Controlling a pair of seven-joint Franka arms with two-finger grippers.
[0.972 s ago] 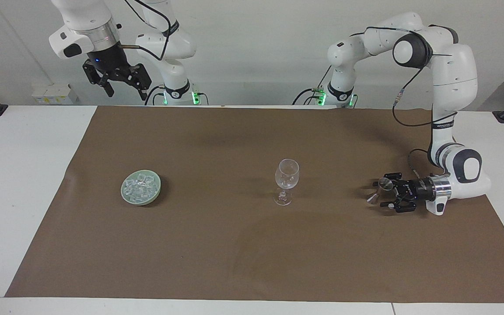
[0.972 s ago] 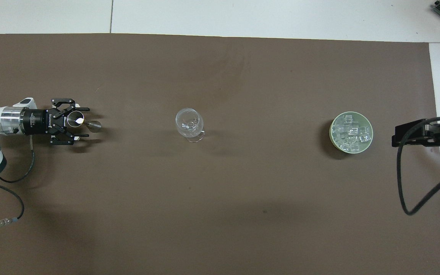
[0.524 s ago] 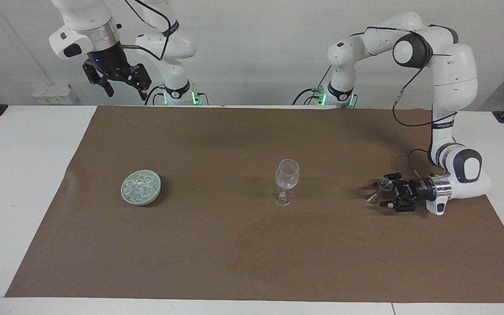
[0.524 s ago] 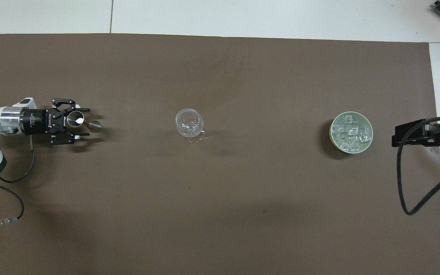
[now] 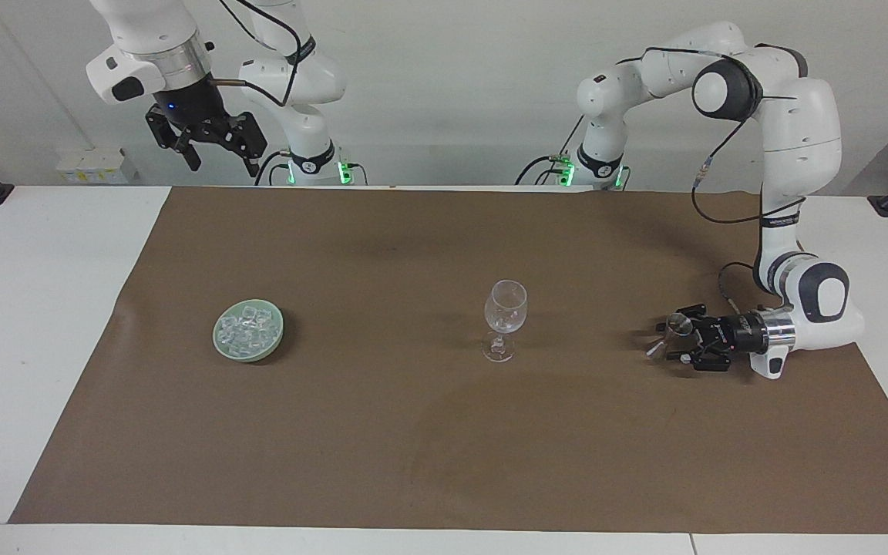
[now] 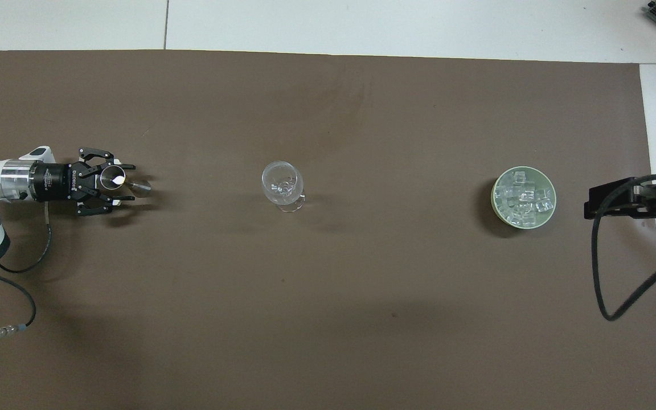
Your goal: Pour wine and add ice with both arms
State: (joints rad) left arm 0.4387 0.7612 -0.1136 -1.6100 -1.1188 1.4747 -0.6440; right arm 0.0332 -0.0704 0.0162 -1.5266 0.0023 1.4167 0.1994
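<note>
A clear wine glass [image 5: 505, 320] stands upright mid-table; it also shows in the overhead view [image 6: 281, 183]. A pale green bowl [image 5: 220, 348] toward the right arm's end holds the ice [image 5: 247, 327], a heap of small clear cubes [image 6: 524, 196]. A small stemmed metal cup [image 5: 677, 324] stands toward the left arm's end [image 6: 113, 179]. My left gripper [image 5: 674, 339] lies low and level there, open, one finger on each side of the cup, close to its wall [image 6: 128, 183]. My right gripper [image 5: 220, 162] hangs open, raised high at the right arm's end [image 6: 589, 203].
A brown mat [image 5: 444, 447] covers most of the white table [image 5: 35, 308]. The left arm's black cable [image 6: 20, 285] trails over the mat near its base. No bottle is in view.
The left gripper's fingers have drawn closer together around the metal cup. The right gripper has stayed still. Glass and bowl have not moved.
</note>
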